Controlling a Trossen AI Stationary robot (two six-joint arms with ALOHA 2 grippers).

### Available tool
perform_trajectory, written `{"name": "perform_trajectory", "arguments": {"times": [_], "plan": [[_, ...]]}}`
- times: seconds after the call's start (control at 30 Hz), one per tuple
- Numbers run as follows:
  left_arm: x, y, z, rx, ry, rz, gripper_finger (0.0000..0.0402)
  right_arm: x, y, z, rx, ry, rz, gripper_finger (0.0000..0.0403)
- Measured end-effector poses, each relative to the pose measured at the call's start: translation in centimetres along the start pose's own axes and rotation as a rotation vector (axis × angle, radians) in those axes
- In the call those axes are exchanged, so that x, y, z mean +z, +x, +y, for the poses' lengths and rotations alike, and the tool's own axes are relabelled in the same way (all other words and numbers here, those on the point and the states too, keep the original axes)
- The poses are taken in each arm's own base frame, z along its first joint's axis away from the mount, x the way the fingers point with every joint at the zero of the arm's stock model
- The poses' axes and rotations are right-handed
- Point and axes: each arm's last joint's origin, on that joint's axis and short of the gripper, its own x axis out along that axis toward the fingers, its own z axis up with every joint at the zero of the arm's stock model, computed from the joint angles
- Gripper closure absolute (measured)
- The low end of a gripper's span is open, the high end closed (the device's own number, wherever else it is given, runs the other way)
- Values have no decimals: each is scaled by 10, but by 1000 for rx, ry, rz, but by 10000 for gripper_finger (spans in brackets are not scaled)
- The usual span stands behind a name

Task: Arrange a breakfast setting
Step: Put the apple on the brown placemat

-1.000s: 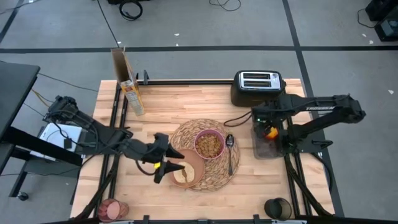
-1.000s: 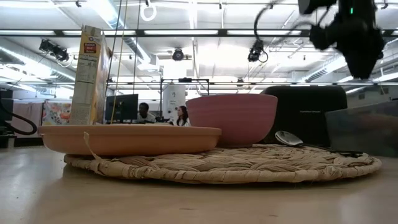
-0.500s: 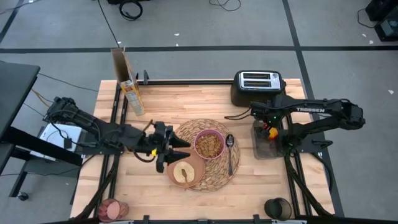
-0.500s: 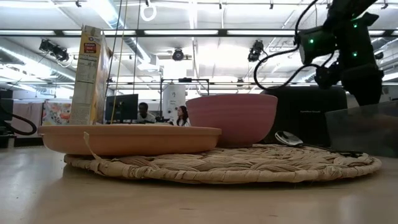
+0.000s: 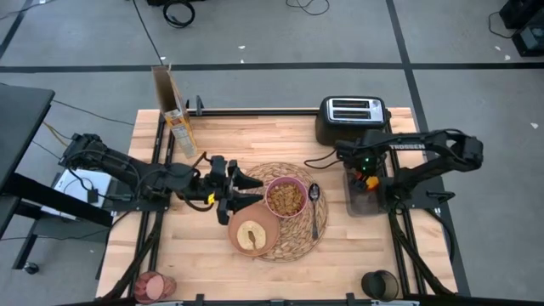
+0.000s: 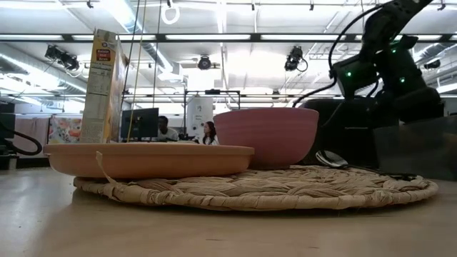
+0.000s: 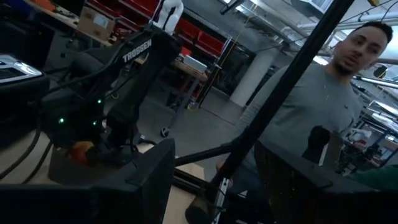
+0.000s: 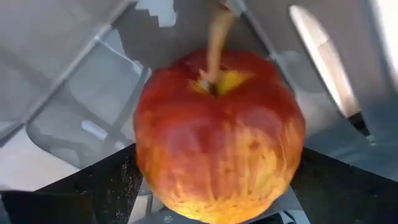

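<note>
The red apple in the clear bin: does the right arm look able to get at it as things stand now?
Probably yes. The right gripper hangs directly over the clear bin, fingers apart, and its wrist view shows the red apple close between them, stem up, with nothing lying over it. Only the bin's walls could crowd the fingers.

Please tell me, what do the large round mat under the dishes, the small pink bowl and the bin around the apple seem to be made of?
The large round mat looks like woven straw: coiled, braided tan strands with loose fibres. The small pink bowl has a smooth matte surface, probably plastic or glazed ceramic; the look leaves this open. The bin around the red apple seems clear plastic: see-through walls with shiny edges.
</note>
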Motion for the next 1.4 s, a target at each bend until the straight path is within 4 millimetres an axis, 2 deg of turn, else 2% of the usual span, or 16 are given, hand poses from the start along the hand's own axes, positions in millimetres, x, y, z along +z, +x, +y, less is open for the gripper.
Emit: {"name": "perform_trajectory", "arguments": {"times": [0.2,0.63,0.8,1.0,1.17,1.27,1.4], "plan": [[0,0,0,-1,19,3,175,7,5,3,28,3,8,29],[0,0,0,0,26,3,175,25,2,12,54,-24,-203,31],[2,-3,0,-1,27,4,175,25,3,15,49,-18,-205,63],[16,-15,-1,-5,20,-17,175,16,-3,17,61,35,-221,66],[27,-26,-3,-14,34,-39,175,-4,-26,18,73,47,-245,66],[29,-27,-1,-5,56,-49,175,-18,-53,21,91,19,-301,66],[32,-25,4,20,61,-60,173,-36,-102,28,164,-28,-465,66]]}}
